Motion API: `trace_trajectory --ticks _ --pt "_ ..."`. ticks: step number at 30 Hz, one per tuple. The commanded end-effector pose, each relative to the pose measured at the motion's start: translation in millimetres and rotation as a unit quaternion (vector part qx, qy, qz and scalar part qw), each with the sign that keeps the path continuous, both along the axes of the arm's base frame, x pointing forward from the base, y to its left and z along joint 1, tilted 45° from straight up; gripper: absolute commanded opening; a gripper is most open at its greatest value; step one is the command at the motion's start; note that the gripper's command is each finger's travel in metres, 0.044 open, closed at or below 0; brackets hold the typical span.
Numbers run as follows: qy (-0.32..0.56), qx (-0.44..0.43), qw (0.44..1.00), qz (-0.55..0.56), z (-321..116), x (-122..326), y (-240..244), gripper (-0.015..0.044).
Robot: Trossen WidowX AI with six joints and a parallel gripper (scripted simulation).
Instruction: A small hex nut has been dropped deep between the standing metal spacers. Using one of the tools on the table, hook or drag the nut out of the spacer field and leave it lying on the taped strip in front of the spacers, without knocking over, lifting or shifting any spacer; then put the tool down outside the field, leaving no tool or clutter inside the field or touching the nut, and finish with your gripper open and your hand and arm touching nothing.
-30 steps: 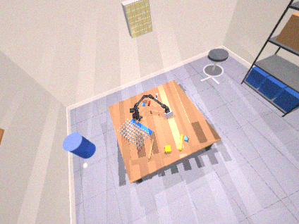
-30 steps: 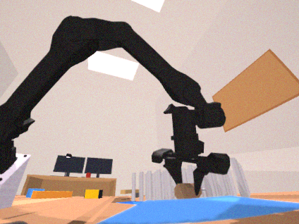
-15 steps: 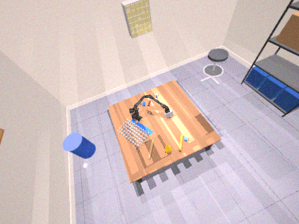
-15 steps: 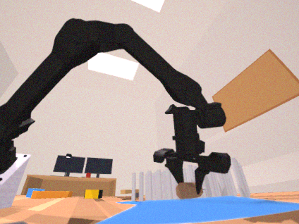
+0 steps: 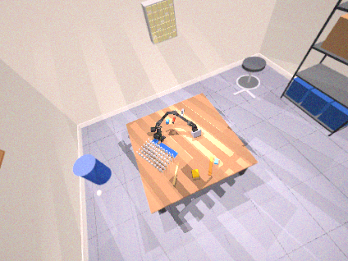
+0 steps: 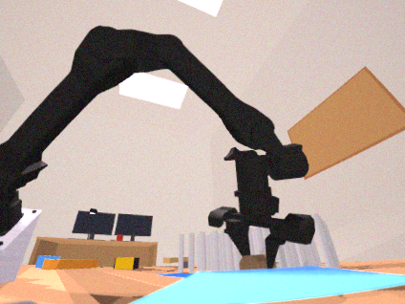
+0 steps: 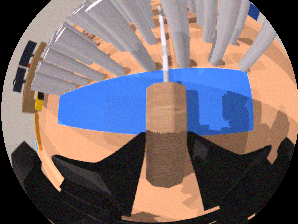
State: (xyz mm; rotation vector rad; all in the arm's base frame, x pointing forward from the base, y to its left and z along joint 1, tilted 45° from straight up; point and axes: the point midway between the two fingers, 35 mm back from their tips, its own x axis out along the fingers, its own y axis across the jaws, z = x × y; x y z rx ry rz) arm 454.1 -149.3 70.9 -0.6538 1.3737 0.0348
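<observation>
My gripper [image 5: 159, 139] [image 6: 258, 261] [image 7: 166, 136] is shut on the wooden handle [image 7: 166, 107] of a tool, low in front of the spacers. The tool's thin metal rod [image 7: 165, 60] reaches over the blue taped strip [image 5: 170, 150] [image 7: 105, 110] and in between the standing grey spacers [image 5: 156, 155] [image 6: 202, 250] [image 7: 177, 37]. The spacers near the rod look upright. The rod's far end is at the top of the wrist view among the spacers, too small to read clearly. I cannot make out the hex nut in any view.
A thin wooden stick [image 5: 176, 177], a yellow block [image 5: 195, 174] [image 6: 125, 263], an orange bar [image 5: 211, 167] [image 6: 72, 264] and a light blue block [image 5: 216, 162] lie beyond the field's side. A small blue object [image 5: 167, 121] and a red one [image 5: 174, 120] lie near the arm.
</observation>
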Motion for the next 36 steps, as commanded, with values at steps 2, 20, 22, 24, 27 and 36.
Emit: trace_trajectory --ticks 2,20,22,24,27,36 --pt "0.000 0.001 1.000 0.006 -2.9 -0.1 -0.4 0.0000" --pt "0.000 0.001 1.000 0.006 -0.7 -7.9 -3.1 0.0000" --pt "0.000 0.001 1.000 0.006 -0.4 -8.9 -3.5 0.0000" --pt "0.000 0.001 1.000 0.005 -0.1 -10.0 -3.8 0.0000" --pt "0.000 0.001 1.000 0.005 0.3 -11.5 -4.4 0.0000" --pt "0.000 0.001 1.000 0.005 1.6 -16.3 -6.0 0.0000"
